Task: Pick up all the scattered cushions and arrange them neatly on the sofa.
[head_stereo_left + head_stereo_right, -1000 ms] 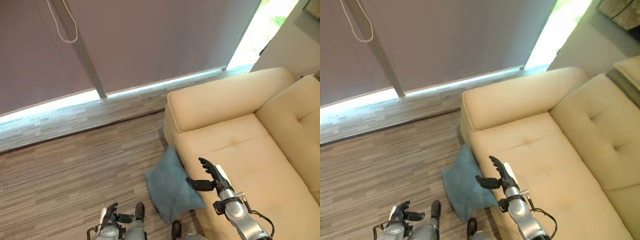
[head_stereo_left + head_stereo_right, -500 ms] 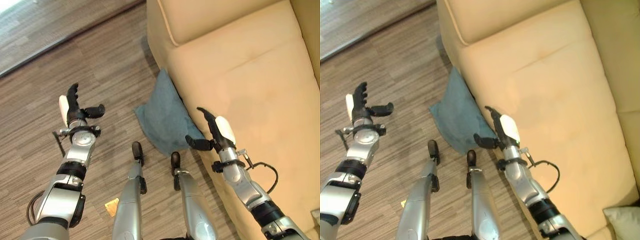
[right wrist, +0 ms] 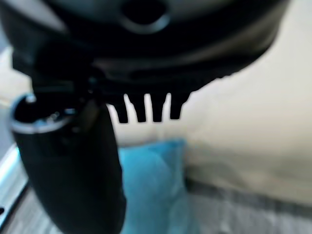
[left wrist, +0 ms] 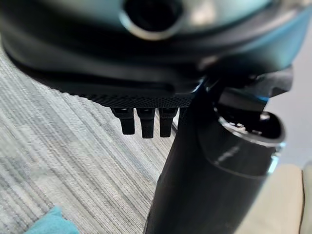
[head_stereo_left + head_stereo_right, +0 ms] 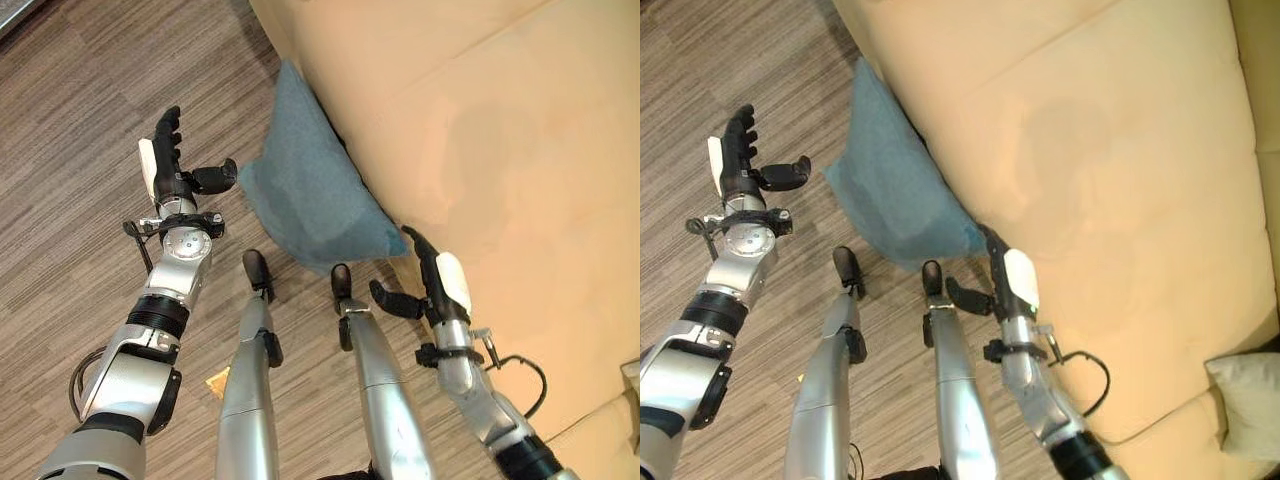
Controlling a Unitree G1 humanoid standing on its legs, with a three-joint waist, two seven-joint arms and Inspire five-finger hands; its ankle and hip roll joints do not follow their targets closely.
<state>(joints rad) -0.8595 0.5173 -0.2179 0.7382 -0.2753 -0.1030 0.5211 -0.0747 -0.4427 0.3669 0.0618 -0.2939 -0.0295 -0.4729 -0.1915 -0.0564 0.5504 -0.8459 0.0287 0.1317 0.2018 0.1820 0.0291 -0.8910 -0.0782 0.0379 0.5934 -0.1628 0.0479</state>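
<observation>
A blue-grey cushion point(image 5: 310, 190) lies on the wood floor, leaning against the front of the cream sofa point(image 5: 500, 130). My left hand point(image 5: 170, 175) hovers open just left of the cushion, thumb pointing at its edge without touching it. My right hand point(image 5: 432, 290) is open at the cushion's lower right corner, by the sofa's front edge. A corner of the blue cushion point(image 4: 51, 222) shows past the left hand's fingers in the left wrist view. The same cushion point(image 3: 156, 187) lies against the sofa base beyond the right hand's straight fingers point(image 3: 146, 109). A pale cushion point(image 5: 1250, 390) rests on the sofa's far right.
Striped wood floor point(image 5: 70, 130) stretches to the left of the cushion. The sofa seat point(image 5: 1120, 160) is wide and bare in its middle.
The camera has tipped further down, so the whole scene shifted. My left hand has come closer to the cushion's left edge; my right hand sits lower, near its bottom corner.
</observation>
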